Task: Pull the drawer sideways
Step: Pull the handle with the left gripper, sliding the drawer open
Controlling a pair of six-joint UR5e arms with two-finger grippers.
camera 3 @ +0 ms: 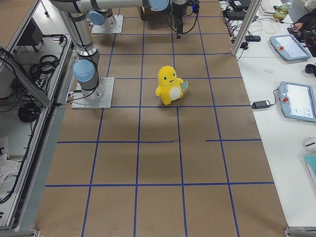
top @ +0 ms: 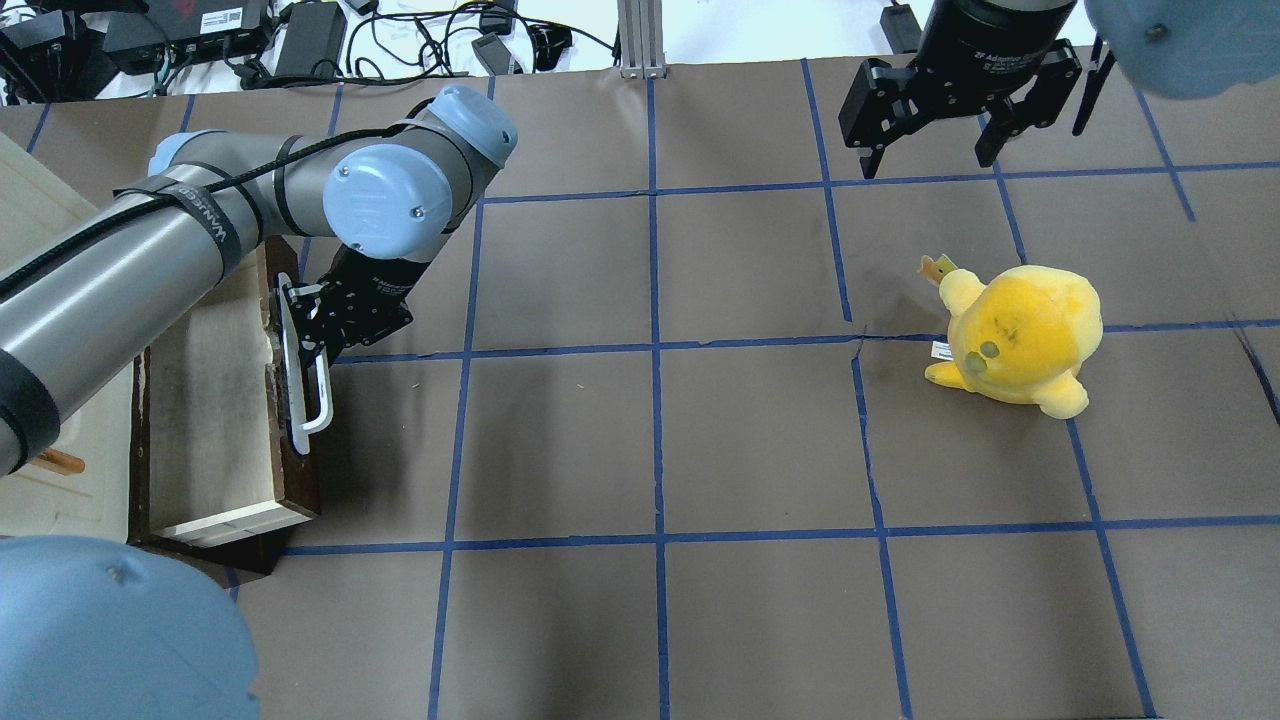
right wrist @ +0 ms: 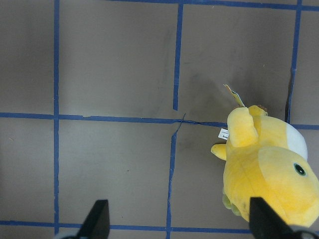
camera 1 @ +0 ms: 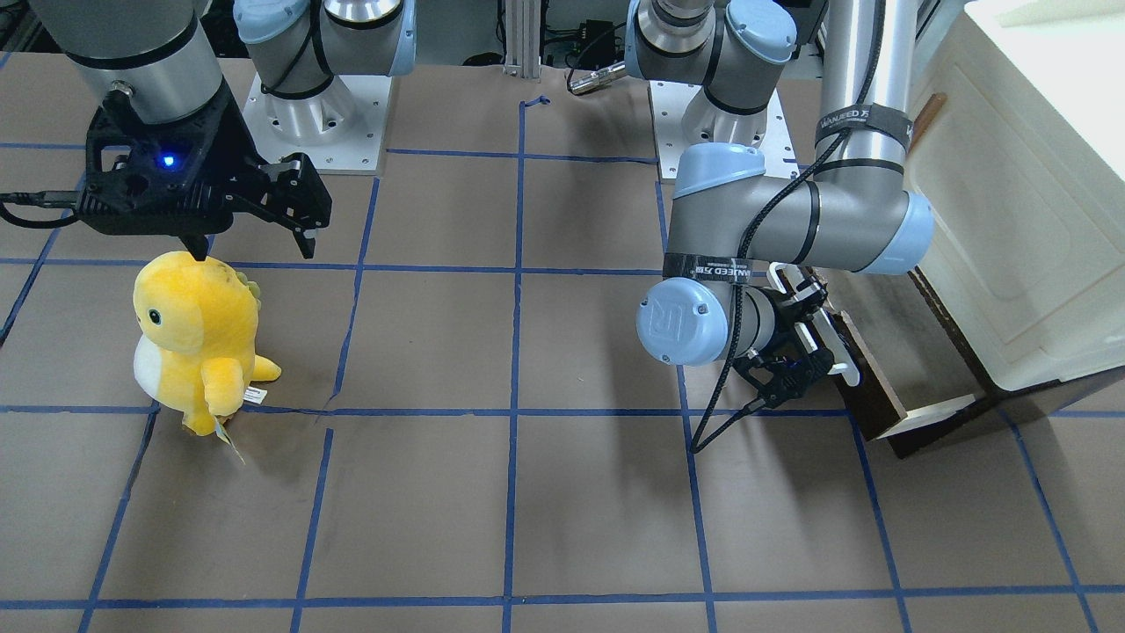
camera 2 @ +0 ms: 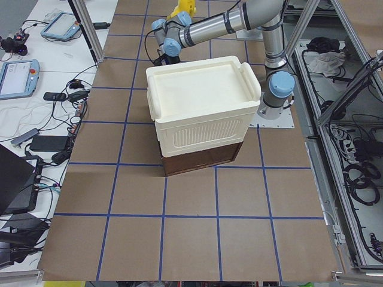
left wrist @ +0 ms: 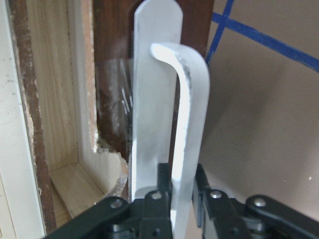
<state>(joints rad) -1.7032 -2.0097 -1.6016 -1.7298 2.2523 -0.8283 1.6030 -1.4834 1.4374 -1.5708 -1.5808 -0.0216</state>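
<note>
- Drawer [top: 215,440]: left edge of the overhead view, part-way out of the cream cabinet [top: 30,200]. Dark brown front, pale wood inside, white bar handle [top: 322,395].
- Left gripper [top: 295,330] clamped on the handle's upper end. The front's edge there looks chipped; wrist view is blurry.
- Right gripper [top: 925,160]: fingers apart, holding nothing, upper right.
- Table [top: 650,450] runs right from the drawer front; yellow plush [top: 1020,335] well apart.

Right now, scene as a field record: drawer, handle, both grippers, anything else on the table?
drawer: partly pulled out of cream cabinet, pale interior showing
bar handle: white, on the dark front panel
left gripper: shut on bar handle
right gripper: open, holding nothing, in the air
yellow dinosaur plush: upright, well apart from drawer
</note>
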